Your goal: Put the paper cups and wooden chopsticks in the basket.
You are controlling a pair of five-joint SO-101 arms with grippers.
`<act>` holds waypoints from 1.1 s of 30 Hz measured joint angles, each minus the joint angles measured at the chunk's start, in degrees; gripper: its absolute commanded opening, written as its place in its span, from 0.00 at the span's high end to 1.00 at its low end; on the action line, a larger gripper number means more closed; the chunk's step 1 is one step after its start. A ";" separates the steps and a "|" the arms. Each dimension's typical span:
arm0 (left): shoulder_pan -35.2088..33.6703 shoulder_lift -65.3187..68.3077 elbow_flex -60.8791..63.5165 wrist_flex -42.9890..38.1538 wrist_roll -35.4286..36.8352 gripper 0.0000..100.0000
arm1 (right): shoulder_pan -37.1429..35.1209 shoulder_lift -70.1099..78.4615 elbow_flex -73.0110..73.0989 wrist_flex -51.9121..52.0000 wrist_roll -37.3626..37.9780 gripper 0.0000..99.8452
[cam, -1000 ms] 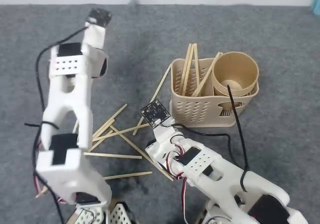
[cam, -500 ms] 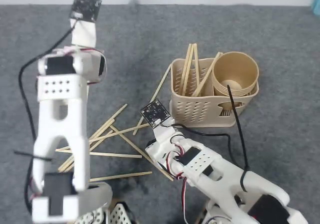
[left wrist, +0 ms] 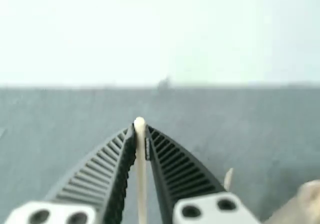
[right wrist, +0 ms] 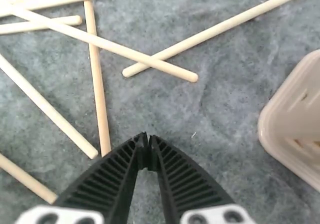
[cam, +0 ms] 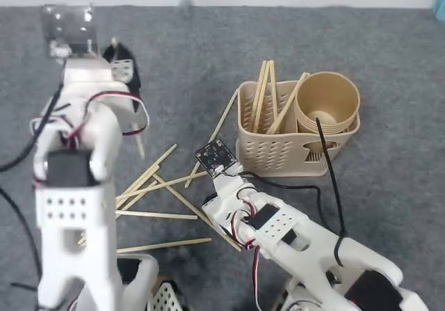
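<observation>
Grey carpet-like surface [cam: 389, 60]. Left end effector [left wrist: 140, 130] clenched on one chopstick [left wrist: 141, 184]; its long axis lies along the jaws, tip just past them. Right end effector [right wrist: 148, 139] clenched, empty, near loose chopsticks [right wrist: 97, 83].

Beige slotted plastic basket [cam: 278, 151]: tan paper cups [cam: 327, 99] inside right, wooden chopsticks [cam: 263, 92] inside left, loose chopsticks [cam: 156, 216] strewn outside, leftward.

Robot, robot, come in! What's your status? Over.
Left gripper shut on one pale wooden chopstick. Right gripper shut, empty, above loose wooden chopsticks. Beige slotted plastic basket unobstructed.
</observation>
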 measured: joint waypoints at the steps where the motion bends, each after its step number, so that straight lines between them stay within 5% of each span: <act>1: 1.76 -1.49 0.00 -1.14 0.26 0.99 | 0.00 0.00 0.00 0.00 0.00 0.99; 12: 21.36 -10.90 0.00 -17.32 4.22 0.99 | 0.00 0.00 0.00 0.00 0.00 0.99; 18: 25.93 -10.90 0.00 -26.64 7.30 0.99 | 0.00 0.00 0.00 0.00 0.00 0.99; 33: 28.75 -10.99 21.01 -28.22 7.30 0.99 | 0.00 0.00 0.00 0.00 0.00 0.99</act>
